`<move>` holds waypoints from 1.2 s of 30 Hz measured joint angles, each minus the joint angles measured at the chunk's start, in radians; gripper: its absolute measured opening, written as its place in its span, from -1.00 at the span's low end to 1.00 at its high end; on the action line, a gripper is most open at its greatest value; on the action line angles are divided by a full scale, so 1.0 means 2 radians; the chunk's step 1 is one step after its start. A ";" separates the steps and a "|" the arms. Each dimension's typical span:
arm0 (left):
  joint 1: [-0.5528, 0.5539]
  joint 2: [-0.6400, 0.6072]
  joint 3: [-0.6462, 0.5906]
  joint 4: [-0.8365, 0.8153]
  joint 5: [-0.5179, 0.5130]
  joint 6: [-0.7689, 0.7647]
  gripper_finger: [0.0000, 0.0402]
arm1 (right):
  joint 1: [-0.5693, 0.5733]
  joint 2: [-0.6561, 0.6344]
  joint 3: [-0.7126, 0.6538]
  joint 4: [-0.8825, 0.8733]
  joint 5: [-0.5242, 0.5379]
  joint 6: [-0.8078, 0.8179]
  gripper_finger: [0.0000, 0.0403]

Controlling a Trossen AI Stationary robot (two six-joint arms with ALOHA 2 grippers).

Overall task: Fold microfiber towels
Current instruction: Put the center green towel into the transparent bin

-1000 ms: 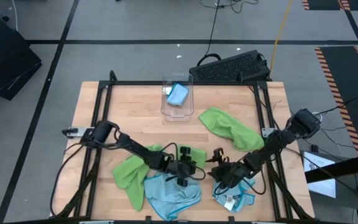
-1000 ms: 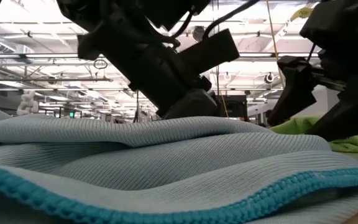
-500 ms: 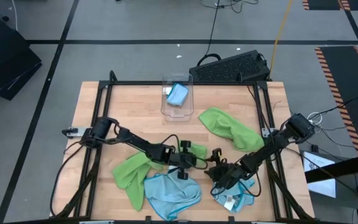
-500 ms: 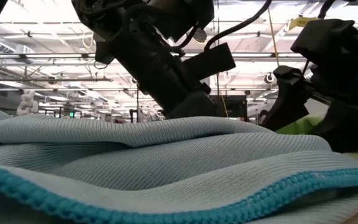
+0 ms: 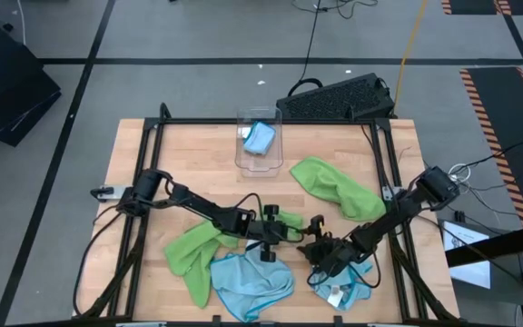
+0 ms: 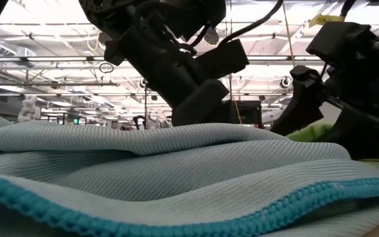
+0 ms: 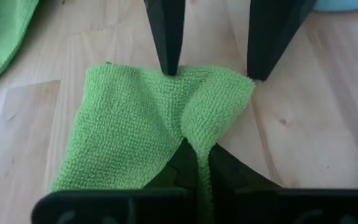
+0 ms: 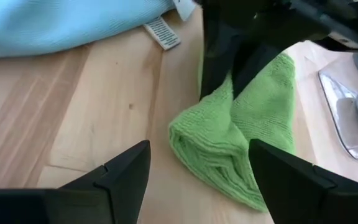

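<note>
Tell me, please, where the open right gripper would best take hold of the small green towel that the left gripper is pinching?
Probably the free corner of the small green towel facing the right gripper, approached level over the wood. The left gripper is shut on a raised fold, and the cloth bunches toward the right fingers, whose jaws stand open on either side of that end.
</note>
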 joint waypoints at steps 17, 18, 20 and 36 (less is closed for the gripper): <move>-0.001 -0.016 0.001 0.015 0.022 -0.004 -0.93 | -0.021 0.025 0.001 0.025 0.038 -0.007 0.17; -0.001 -0.016 0.001 0.016 0.022 -0.004 -0.91 | -0.022 0.025 0.001 0.024 0.038 -0.003 0.11; -0.001 -0.015 0.001 0.014 0.022 -0.004 -0.88 | -0.025 0.025 0.001 0.022 0.038 0.008 -0.05; -0.058 -0.015 0.001 0.012 -0.123 0.060 0.03 | -0.039 0.027 -0.001 0.033 0.018 0.052 -0.86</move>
